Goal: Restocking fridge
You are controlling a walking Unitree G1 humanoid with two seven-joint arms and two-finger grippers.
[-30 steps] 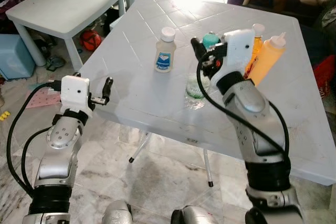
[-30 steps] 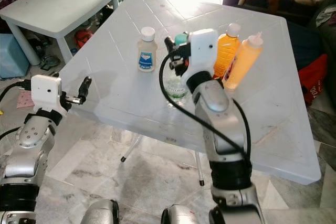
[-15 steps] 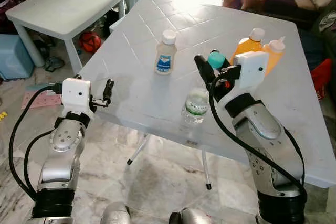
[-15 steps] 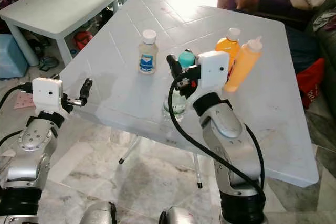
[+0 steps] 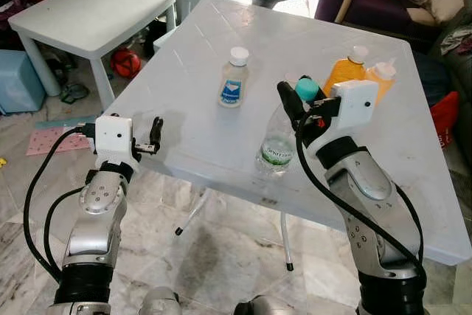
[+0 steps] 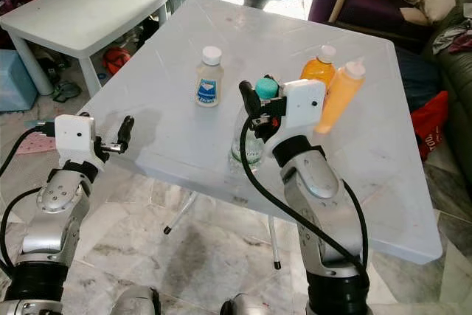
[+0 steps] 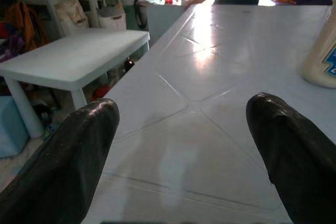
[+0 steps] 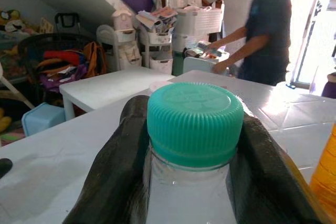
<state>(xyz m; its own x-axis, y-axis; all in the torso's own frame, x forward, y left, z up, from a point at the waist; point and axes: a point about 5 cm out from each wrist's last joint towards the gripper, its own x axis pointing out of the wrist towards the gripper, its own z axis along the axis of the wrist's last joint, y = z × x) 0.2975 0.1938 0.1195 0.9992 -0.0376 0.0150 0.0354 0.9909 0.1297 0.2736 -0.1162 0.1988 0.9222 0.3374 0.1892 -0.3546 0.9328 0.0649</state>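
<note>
Water bottle [image 5: 279,140] upright, teal cap up, right gripper [image 5: 297,97] jaws clamped at neck, left gripper [image 5: 155,132] jaws apart.

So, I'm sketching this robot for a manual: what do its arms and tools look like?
Both arms are silver metal with rounded joints and black bands, each ending in a white boxy wrist block. Loose black cables loop alongside. The left tool and right tool each have two long, glossy black fingers with rounded tips.

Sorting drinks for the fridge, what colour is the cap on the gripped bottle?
Teal cap, clearest in the right wrist view.
</note>
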